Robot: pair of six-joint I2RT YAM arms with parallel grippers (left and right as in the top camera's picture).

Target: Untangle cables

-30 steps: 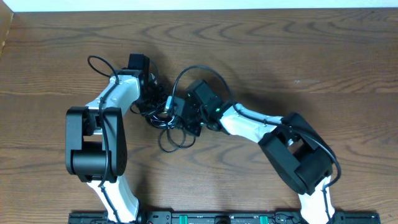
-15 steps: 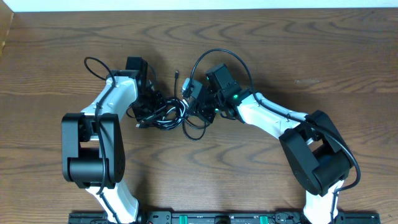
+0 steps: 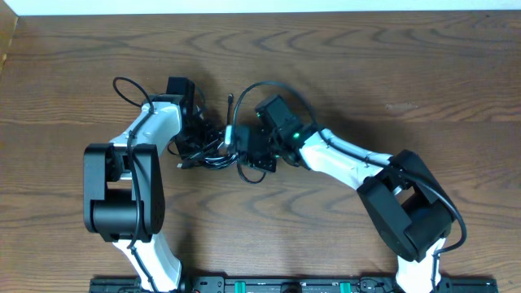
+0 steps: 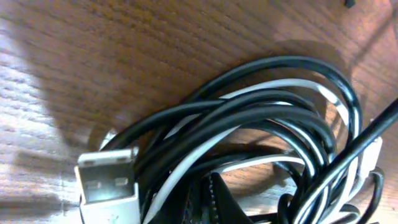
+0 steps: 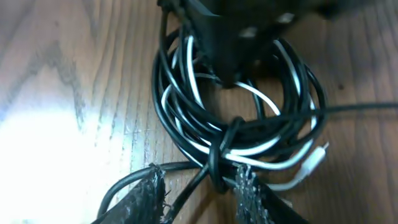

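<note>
The cables (image 3: pixel 213 150) lie as one tangled bundle of black and white cords on the wooden table between my two grippers. In the left wrist view the bundle (image 4: pixel 261 124) fills the frame, with a white USB plug (image 4: pixel 109 180) at the lower left. My left gripper (image 3: pixel 201 133) sits at the bundle's left end; its dark fingers (image 4: pixel 217 202) look pressed together among the cords. In the right wrist view the bundle (image 5: pixel 236 118) is knotted by a black loop. My right gripper (image 5: pixel 199 196) is open and straddles that loop; it sits at the bundle's right end (image 3: pixel 242 145). A small white plug (image 5: pixel 317 155) sticks out to the right.
A loose black cable end (image 3: pixel 230 102) points towards the far edge, above the bundle. The arms' own thicker black wires loop at the left (image 3: pixel 124 84) and over the right wrist (image 3: pixel 281 88). Bare wooden table (image 3: pixel 391 65) surrounds the arms.
The bundle has been drawn slightly right and pulled tighter. My right gripper swung up and right, then came back left onto the bundle. My left arm shifted slightly.
</note>
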